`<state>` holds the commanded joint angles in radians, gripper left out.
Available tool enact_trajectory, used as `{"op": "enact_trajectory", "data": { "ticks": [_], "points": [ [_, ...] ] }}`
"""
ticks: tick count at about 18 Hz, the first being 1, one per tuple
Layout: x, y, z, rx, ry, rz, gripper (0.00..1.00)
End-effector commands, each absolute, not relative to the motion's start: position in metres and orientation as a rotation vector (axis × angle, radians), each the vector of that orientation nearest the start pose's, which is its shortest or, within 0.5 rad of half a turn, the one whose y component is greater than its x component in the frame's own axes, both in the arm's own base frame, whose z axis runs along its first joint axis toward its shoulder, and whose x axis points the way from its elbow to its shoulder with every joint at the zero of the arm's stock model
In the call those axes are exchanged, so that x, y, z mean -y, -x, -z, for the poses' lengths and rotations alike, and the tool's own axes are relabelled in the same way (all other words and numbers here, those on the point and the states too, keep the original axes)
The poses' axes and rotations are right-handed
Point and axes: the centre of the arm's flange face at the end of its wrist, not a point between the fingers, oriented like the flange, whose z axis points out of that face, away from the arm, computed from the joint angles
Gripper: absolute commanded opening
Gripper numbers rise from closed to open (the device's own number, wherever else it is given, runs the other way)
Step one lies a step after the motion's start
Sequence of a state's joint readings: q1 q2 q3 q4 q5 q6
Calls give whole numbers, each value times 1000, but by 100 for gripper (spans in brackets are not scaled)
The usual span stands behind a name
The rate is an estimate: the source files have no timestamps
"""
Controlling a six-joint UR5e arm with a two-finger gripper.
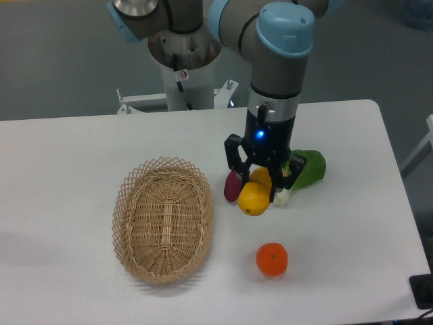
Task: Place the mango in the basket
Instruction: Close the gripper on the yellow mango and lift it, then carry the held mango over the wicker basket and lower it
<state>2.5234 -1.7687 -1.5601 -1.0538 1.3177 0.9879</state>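
Note:
The mango [254, 196] is a smooth yellow oval fruit shading to orange, right of the basket. My gripper [258, 184] is shut on the mango, its black fingers on either side of the fruit's upper part. The mango appears held just above the table, though contact with the surface is hard to judge. The basket [162, 218] is an oval tan wicker basket with a lattice rim, lying on the table to the left of the gripper, and it holds nothing.
A dark purple-red vegetable [232, 186] lies just left of the mango. A green leafy vegetable [308, 169] lies right of the gripper. A round orange [272, 259] sits nearer the front. The robot base [183, 61] stands at the back.

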Motion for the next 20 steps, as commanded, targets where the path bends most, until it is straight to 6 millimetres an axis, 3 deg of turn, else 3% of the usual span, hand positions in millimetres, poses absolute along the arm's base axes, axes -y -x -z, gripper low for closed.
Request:
{"op": "enact_trajectory", "data": {
  "ticks": [6,9,15,20],
  "points": [
    [-483,375,-440,-131,2776,-186,44],
    [-495,352,-428,-141,2830,-195,44],
    [-527,290,-389,-32,2862,-188,44],
    [-538,246,-338,-23,2902,-179,44]
  ]
}}
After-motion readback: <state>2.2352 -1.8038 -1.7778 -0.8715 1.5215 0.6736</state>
